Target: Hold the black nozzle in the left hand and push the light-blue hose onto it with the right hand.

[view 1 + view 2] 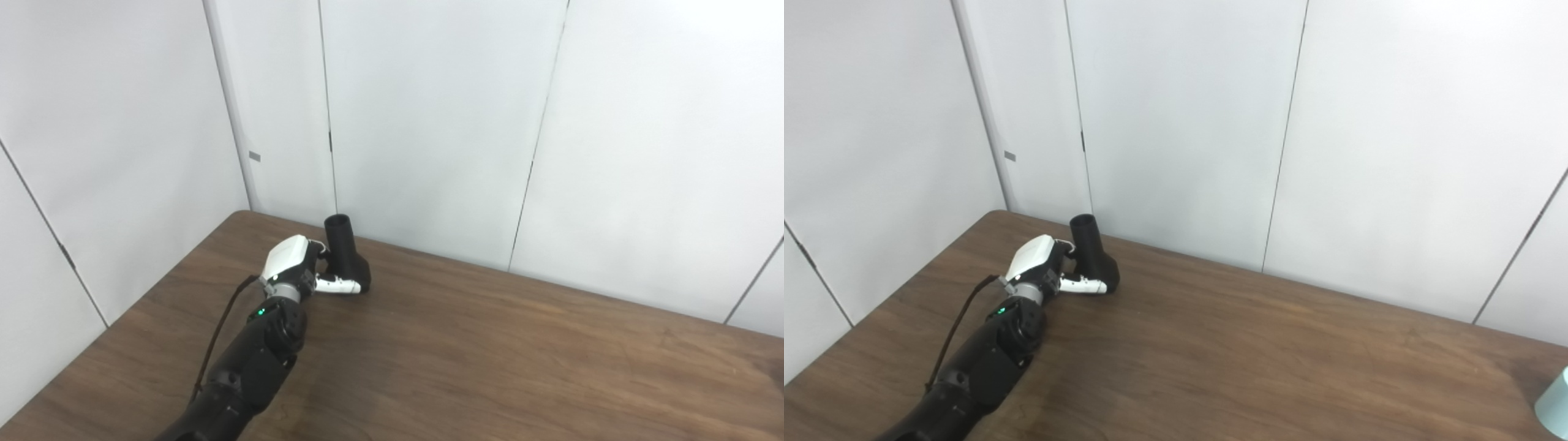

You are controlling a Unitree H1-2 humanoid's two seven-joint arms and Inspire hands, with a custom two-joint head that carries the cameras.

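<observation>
Black forearm [245,367] of the left arm is coming in nearest the camera, reaching up across the brown table [490,355] toward its far left corner. Left hand [300,269] is sitting against the black nozzle [346,254], a white thumb lying across the nozzle's wide base and the fingers passing behind its neck; it is looking wrapped around the piece, though how firmly it is gripping cannot be told. Nozzle is standing on the table beside the hand, leaning slightly, its narrow open mouth pointing up toward the wall [429,122]. Step in hand, as judged: securing the nozzle. Doing it well is meaning closing low on the wide base, keeping the narrow neck bare so the hose has room to slide on, and turning the mouth toward the right side before the push. Light-blue hose [1554,401] is showing only as a pale end cut off at the right edge, well apart from the nozzle, and only in the right eye view. Right hand is lying outside both views, so its state is remaining unknown. Fingers behind the nozzle are being hidden.
</observation>
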